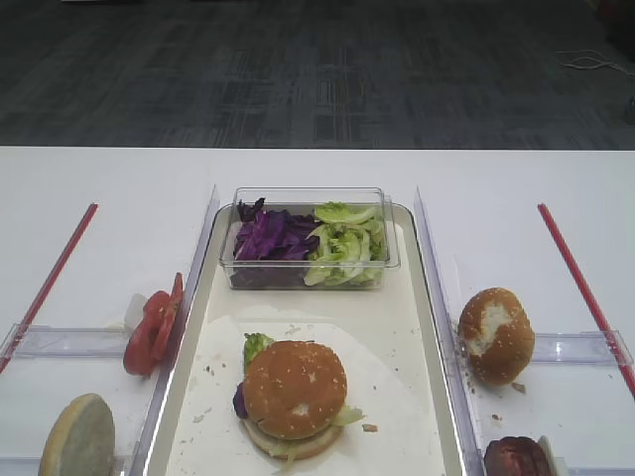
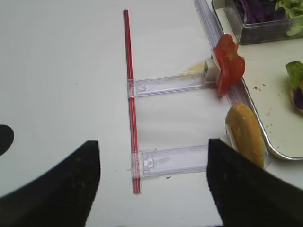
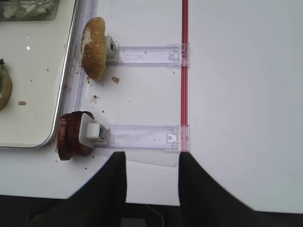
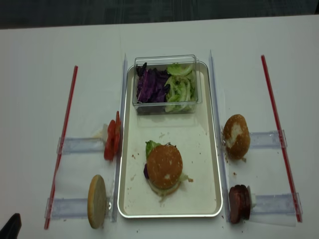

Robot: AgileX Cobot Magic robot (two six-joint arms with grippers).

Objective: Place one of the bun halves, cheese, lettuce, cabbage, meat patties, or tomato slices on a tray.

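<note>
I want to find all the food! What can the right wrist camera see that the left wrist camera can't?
Only the right wrist view shows the bun with a torn white patch and the meat patties, each standing on edge at the end of a clear side tray. Only the left wrist view shows the tomato slices, the pale bun half and the purple cabbage. Both show the tray rim, the clear box of lettuce, an edge of the stacked burger, a red strip and dark gripper fingers with nothing between them.

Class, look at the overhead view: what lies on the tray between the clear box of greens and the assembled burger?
Nothing whole: between the clear box and the burger, the tray shows bare cream surface with a few crumbs, in the exterior high view.
</note>
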